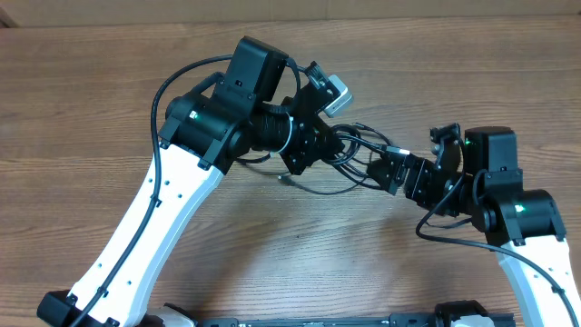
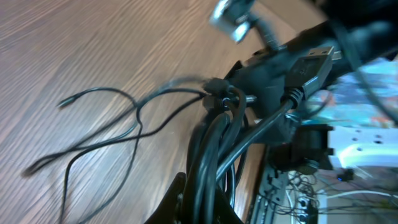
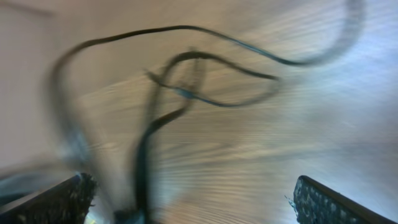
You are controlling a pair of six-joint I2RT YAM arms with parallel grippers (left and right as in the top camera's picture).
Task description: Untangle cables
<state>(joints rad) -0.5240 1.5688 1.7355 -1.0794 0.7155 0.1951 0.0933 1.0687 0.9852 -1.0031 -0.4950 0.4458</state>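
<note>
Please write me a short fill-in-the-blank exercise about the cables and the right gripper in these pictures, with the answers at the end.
1. The thin cables are ___ in colour.
2. Under them is a table made of ___.
3. In the right wrist view, the jaws of the right gripper are ___ (open or shut).

Answers: black; wood; open

Brown wood-grain table top [image 1: 91, 100]
</note>
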